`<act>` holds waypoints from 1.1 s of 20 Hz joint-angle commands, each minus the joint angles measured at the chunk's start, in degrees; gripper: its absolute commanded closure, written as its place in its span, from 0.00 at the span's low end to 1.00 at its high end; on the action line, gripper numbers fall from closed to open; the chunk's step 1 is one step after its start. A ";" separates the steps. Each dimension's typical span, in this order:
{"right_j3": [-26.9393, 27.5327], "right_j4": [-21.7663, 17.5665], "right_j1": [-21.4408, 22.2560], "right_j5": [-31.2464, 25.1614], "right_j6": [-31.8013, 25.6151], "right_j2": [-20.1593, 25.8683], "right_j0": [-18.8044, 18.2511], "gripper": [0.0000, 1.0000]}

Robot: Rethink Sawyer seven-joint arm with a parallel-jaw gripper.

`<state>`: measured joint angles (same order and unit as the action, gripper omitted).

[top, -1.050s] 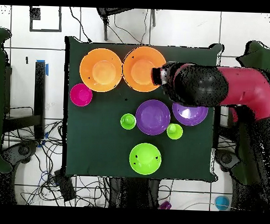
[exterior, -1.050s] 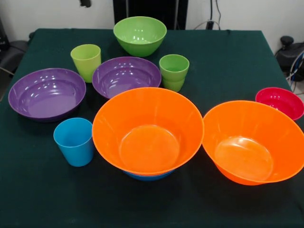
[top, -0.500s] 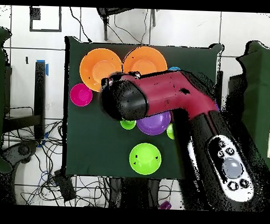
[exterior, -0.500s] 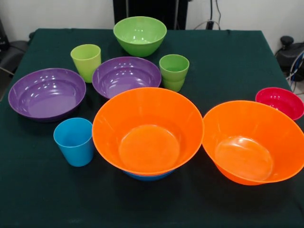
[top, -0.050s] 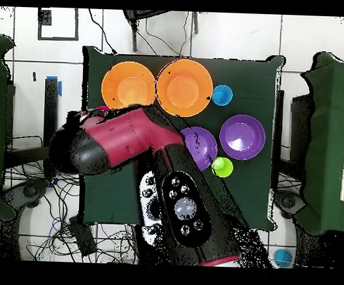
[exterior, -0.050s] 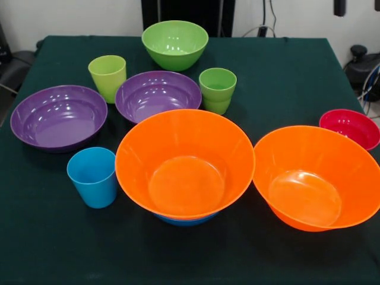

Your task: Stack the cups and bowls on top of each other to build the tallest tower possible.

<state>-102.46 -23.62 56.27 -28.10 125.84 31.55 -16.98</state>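
Observation:
The tower is a big orange bowl resting on a blue bowl, of which only the bottom edge shows. Beside it stands the other orange bowl. Loose on the cloth are two purple bowls, a green bowl, a small red bowl, a sky-blue cup, a yellow-green cup and a ridged green cup. Only a dark bit of my gripper shows, at the front view's top edge, high above the red bowl.
Seen from overhead, my red arm reaches across the dark green table. It hides the green bowl, the ridged cup, most of the red bowl and part of one purple bowl. Cables lie on the floor around the table.
My arm has swung across the table toward the red bowl's side. The dark tip in the front view went from top left to top right. No bowl or cup has moved.

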 commanded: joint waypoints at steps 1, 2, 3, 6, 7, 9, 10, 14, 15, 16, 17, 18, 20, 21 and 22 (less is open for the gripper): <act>-1.67 -5.49 -7.17 5.56 14.67 -13.57 5.75 0.00; -1.26 -5.53 -7.74 6.16 15.05 -14.32 6.48 0.00; -0.54 -5.46 -8.87 6.87 15.56 -15.09 7.35 0.00; 1.52 -5.09 -11.52 7.97 16.44 -17.52 9.29 0.00; 2.31 -5.30 -12.56 8.69 16.42 -18.60 9.94 0.00; 4.47 -6.51 -14.98 10.20 15.74 -21.00 11.34 0.00; 5.01 -6.79 -15.64 10.70 14.96 -21.82 11.75 0.00; 7.16 -8.58 -18.92 13.80 11.37 -24.05 12.06 0.00; 7.12 -8.58 -19.45 14.71 10.94 -24.24 11.71 0.00; 7.14 -8.52 -19.87 15.47 10.50 -24.31 11.50 0.00; 6.89 -8.49 -20.29 16.38 9.67 -23.71 10.61 0.00; 7.13 -8.32 -20.98 17.11 9.75 -23.82 10.38 0.00; 7.62 -8.04 -22.21 18.32 9.76 -24.06 10.06 0.00; 8.13 -8.11 -22.84 18.55 9.13 -23.85 9.73 0.00; 8.63 -8.18 -23.47 18.78 8.50 -23.64 9.41 0.00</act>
<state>-97.55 -27.78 37.88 -12.51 132.88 9.46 -6.91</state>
